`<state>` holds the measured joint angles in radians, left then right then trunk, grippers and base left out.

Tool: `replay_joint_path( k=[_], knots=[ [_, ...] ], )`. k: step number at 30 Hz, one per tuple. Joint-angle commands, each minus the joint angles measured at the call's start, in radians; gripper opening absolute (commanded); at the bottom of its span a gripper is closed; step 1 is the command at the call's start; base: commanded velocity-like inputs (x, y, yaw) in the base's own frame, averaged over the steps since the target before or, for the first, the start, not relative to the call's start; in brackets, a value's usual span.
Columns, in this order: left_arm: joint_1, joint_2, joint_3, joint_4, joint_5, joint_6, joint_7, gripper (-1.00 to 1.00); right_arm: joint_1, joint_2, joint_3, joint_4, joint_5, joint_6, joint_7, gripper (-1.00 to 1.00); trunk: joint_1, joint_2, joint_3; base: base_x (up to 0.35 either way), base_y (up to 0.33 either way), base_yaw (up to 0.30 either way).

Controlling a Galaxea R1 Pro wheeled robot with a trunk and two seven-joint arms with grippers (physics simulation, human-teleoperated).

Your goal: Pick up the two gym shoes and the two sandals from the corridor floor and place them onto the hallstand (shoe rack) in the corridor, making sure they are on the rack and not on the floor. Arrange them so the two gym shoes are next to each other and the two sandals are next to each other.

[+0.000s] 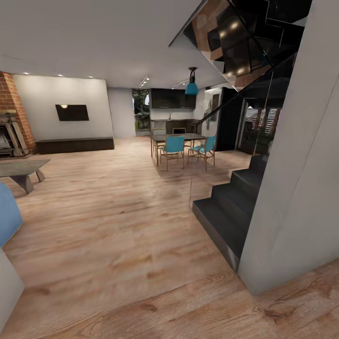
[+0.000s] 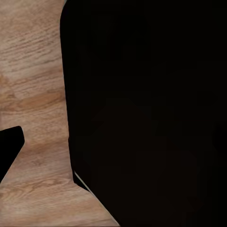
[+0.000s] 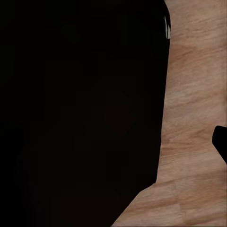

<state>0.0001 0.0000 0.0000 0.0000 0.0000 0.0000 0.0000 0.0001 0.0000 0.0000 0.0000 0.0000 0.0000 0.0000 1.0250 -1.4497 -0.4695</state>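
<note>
Clearly the robot is in transit: the head view looks across an open living area floored in light wood planks (image 1: 117, 226), with none of the shoes, sandals or the shoe rack anywhere in the pictures, so their place cannot be told from here. A grey wall (image 1: 296, 188) rises close on the right, and a dark staircase (image 1: 230, 207) climbs beside it. Farther off stand a dining table (image 1: 181, 137) with teal chairs (image 1: 173, 148), a teal hanging lamp (image 1: 191, 87) above them, a wall-mounted screen (image 1: 71, 112), a brick fireplace (image 1: 12, 122) and a low grey table (image 1: 21, 170).

Both wrist views show a large black mass against the floor boards; whether either gripper is spread or closed, or has anything in it, cannot be told.

Judging by this, the step in hand is finding the corridor. Doing it well probably means turning the base slowly, keeping well off the wall corner and the lowest stair, and tilting the head down so small things on the floor come into sight.
</note>
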Motion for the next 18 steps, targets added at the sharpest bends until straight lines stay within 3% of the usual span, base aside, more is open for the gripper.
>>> replay_joint_path(
  k=[1, 18],
  knots=[
    [0.006, 0.002, 0.002, -0.005, 0.0, 0.001, 0.001, 1.0, 0.006, 0.003, -0.003, -0.006, -0.003, -0.003, 0.006, 1.0, 0.0, 0.0, 0.0, 0.0, 0.0, 0.0],
    [0.023, 0.003, 0.002, -0.078, 0.001, -0.057, 0.001, 1.0, 0.015, -0.001, -0.006, -0.088, -0.003, -0.005, 0.005, 1.0, 0.0, 0.0, 0.0, 0.0, 0.0, 0.0]
  ],
)
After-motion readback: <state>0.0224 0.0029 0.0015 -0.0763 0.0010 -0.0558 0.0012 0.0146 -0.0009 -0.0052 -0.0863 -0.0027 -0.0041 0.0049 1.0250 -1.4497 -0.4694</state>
